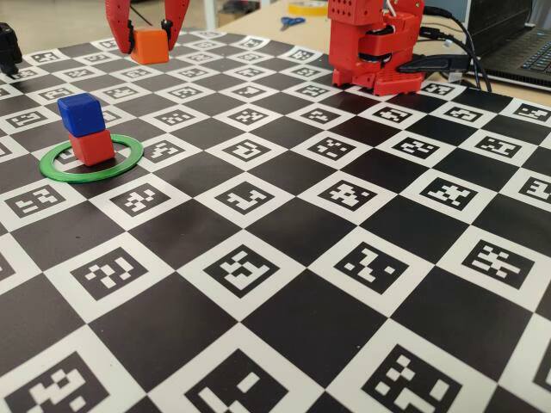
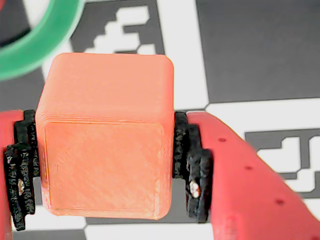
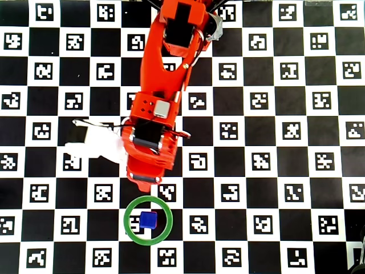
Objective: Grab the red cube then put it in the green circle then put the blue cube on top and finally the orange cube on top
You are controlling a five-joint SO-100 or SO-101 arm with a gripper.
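The orange cube [image 1: 150, 45] [image 2: 105, 135] sits between the black pads of my red gripper [image 1: 149, 34] [image 2: 106, 175], which is shut on it. It is behind the stack at the back left of the checkered board in the fixed view. The blue cube [image 1: 82, 114] [image 3: 149, 219] rests on top of the red cube [image 1: 92, 147], and both stand inside the green circle [image 1: 90, 173] [image 3: 126, 220] [image 2: 40, 50]. In the overhead view the arm hides the orange cube and the blue cube hides the red one; the arm's tip [image 3: 147, 180] ends just above the circle.
The arm's red base [image 1: 374, 43] stands at the back right of the marker board [image 1: 284, 258]. Behind it are a laptop [image 1: 516, 43], cables, blue scissors [image 1: 291, 21] and a yellow tape roll [image 1: 307, 7]. A black object [image 1: 9, 47] sits at the far left edge.
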